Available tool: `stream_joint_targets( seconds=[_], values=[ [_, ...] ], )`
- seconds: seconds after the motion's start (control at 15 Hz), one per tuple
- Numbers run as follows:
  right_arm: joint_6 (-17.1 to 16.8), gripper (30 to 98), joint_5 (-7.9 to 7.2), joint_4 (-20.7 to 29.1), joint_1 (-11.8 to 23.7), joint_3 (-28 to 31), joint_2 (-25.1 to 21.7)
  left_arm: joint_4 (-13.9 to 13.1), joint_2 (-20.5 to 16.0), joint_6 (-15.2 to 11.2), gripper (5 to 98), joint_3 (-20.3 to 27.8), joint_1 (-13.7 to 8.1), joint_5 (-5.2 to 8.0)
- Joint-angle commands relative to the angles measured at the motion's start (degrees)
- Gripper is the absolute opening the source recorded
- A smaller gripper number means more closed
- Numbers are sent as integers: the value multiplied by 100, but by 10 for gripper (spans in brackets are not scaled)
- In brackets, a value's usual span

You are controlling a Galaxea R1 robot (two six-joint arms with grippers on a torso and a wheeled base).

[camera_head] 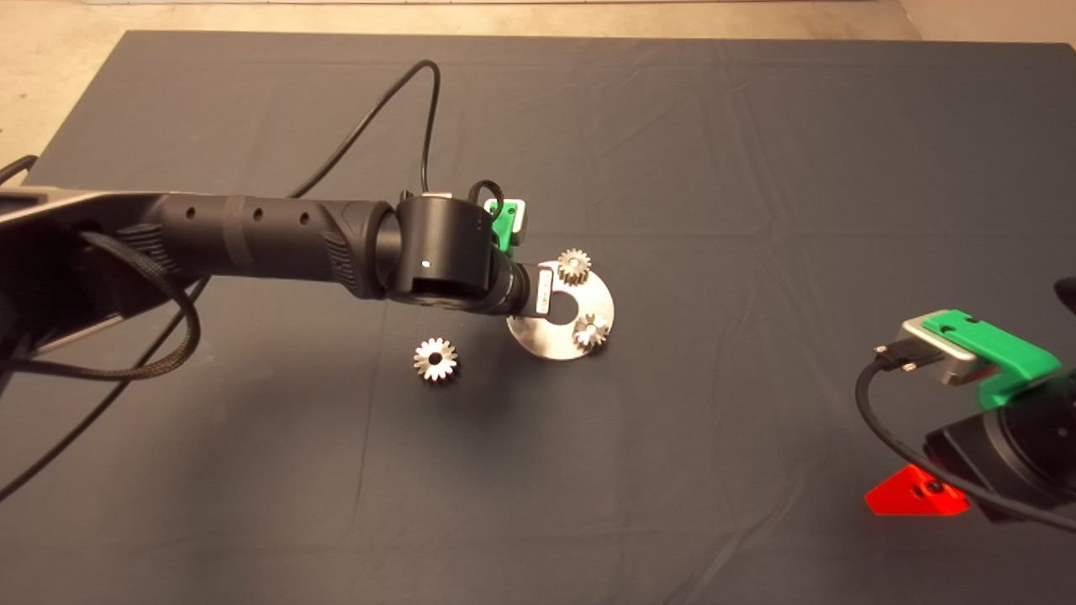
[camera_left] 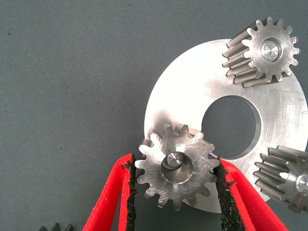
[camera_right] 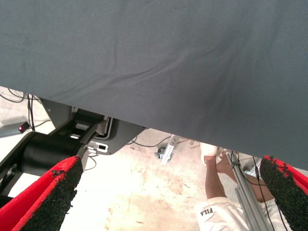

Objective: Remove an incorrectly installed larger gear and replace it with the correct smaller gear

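The smaller gear, dull grey with blunt teeth, sits over a pin at the rim of the round metal plate, and the pin's tip shows off-centre in its hole. My left gripper is shut on it, one black pad against the teeth on each side. In the head view the left arm's wrist hides this gear and the fingers. The larger gear, bright and star-toothed, lies flat on the mat to the left of the plate. My right gripper waits open at the lower right edge.
Two more small gears stand on pins on the plate, around its centre hole. The left arm's cable loops over the mat behind it. In the right wrist view a person's leg shows on the floor beyond the mat's edge.
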Motion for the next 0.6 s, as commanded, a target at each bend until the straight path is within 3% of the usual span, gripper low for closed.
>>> stream_joint_targets(
  seconds=[0.0,0.53],
  values=[
    [4,977,-716,-149,81,9,9,151,9,36,347,-6,-80,10],
    [4,977,-716,-149,81,17,9,168,-26,36,346,40,-79,80]
  ],
)
